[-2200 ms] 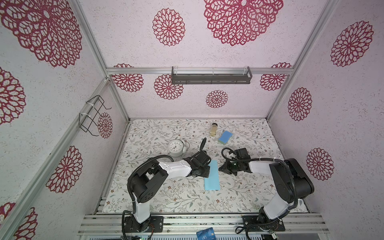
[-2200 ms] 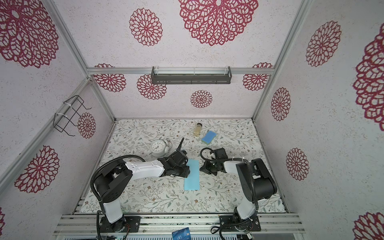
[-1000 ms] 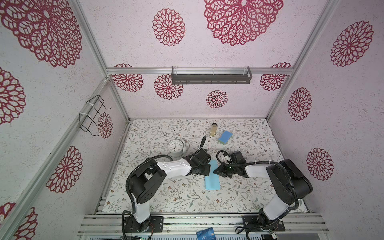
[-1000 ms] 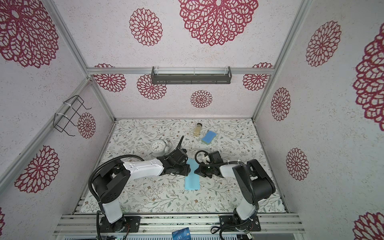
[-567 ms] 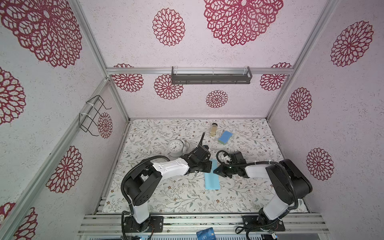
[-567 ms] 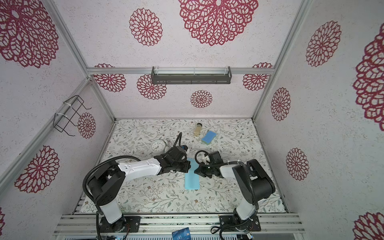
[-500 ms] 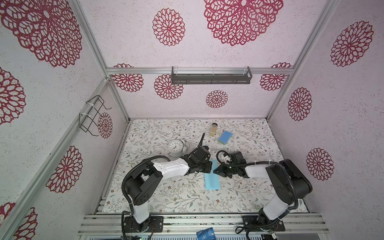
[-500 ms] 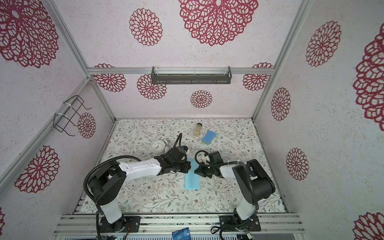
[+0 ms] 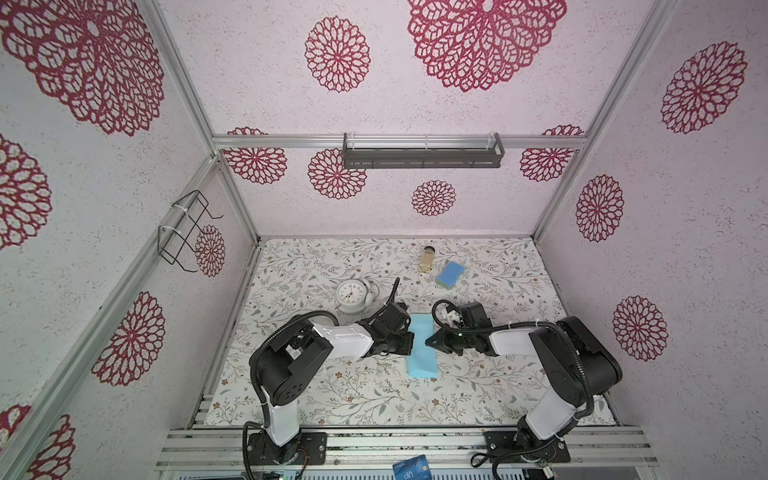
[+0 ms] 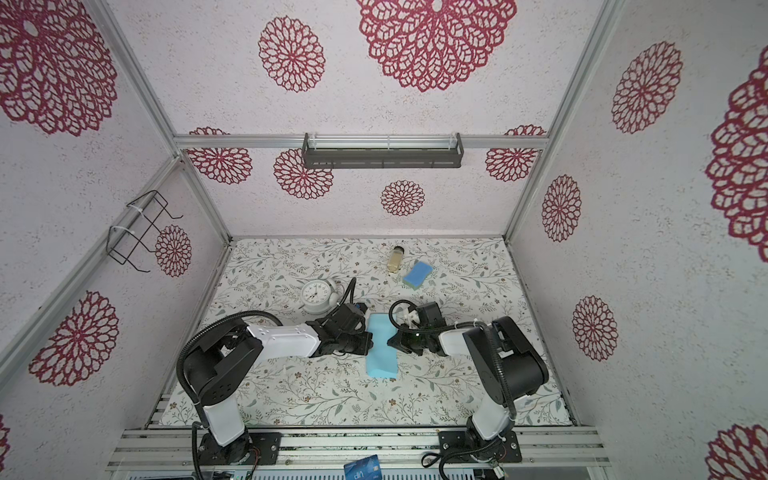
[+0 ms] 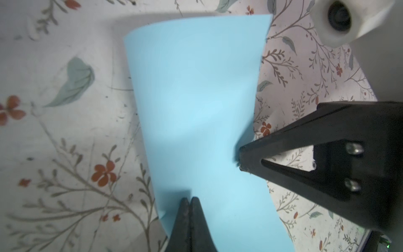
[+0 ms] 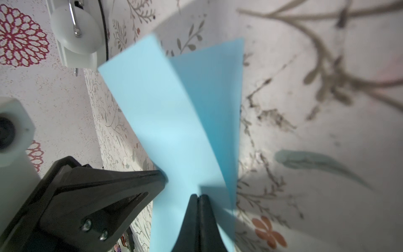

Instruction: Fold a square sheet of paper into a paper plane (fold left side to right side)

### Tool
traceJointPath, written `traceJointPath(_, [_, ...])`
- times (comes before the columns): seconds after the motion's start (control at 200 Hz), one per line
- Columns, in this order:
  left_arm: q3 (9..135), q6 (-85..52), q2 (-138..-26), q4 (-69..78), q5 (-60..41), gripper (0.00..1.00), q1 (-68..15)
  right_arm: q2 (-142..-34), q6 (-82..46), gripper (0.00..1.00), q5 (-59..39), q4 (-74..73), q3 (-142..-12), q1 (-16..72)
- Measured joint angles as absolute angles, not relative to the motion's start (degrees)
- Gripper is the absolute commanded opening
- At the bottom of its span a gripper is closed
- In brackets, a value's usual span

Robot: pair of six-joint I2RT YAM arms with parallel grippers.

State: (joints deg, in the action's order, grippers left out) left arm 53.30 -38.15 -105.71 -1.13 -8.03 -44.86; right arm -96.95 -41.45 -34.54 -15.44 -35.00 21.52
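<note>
Thin light blue square sheet of paper (image 9: 422, 351): doubled into a narrow strip at mid-table, between the arms. Left gripper (image 11: 189, 199): jaws apart a second ago, now together, tips on the sheet's left edge. Right gripper (image 12: 198, 196): together, on the opposite edge. Judged: crease-pressing stage.

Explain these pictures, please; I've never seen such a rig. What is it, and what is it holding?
Two robot arms stand at a flowered table. Two pictures look down from above; two come from cameras on the arms' wrists. Between the arms lies the square sheet of paper, light blue, folded to a strip. The left gripper and the right gripper are shut, tips on it from opposite sides; pinching or pressing, I cannot tell. Farther back: a clock, a sponge.
</note>
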Motion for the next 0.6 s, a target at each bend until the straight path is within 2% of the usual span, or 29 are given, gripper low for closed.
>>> traceJointPath(0.28, [54.3,-37.26,-102.65,-2.2,-7.31,0.0,-44.03,-97.12,-41.34,0.0,-34.79,-15.73,-34.96,21.52])
traceJointPath(0.6, [61.28,-34.72,-108.51,-2.24,-7.66,0.0,-43.46,-97.41,-40.4,0.0,-35.0,-15.94,-34.96,21.45])
